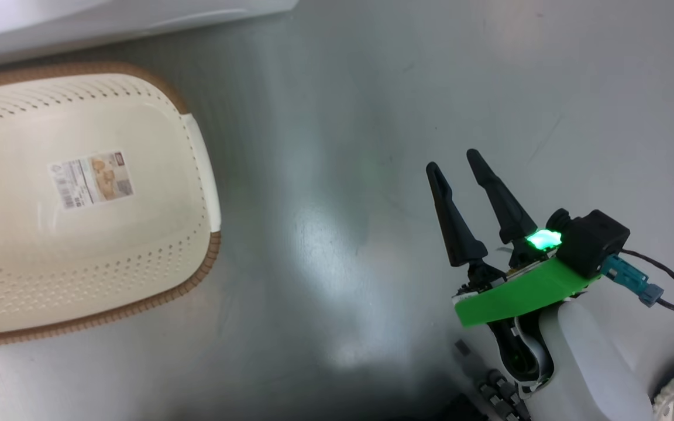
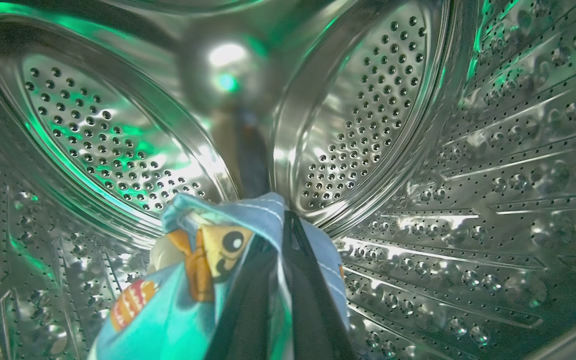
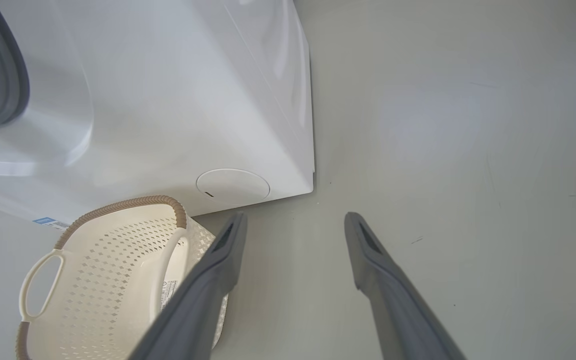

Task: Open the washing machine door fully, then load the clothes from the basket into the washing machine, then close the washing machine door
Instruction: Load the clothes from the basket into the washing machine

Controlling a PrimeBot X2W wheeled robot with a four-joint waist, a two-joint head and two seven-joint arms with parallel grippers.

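The left gripper (image 2: 282,231) pinches the light-blue, orange-marked clothes bundle (image 2: 168,320) inside the washing machine's perforated steel drum (image 2: 468,200). The bundle lies along the fingers. The right gripper (image 1: 454,164) is spread above the grey floor (image 1: 343,88), right of the cream perforated plastic basket (image 1: 196,280), whose bottom label (image 1: 91,178) is unreadable.

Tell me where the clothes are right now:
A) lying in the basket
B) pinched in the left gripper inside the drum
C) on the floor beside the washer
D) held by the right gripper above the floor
B: the left wrist view shows the left gripper shut on the clothes with the steel drum all around, while the right gripper hangs open, holding nothing.
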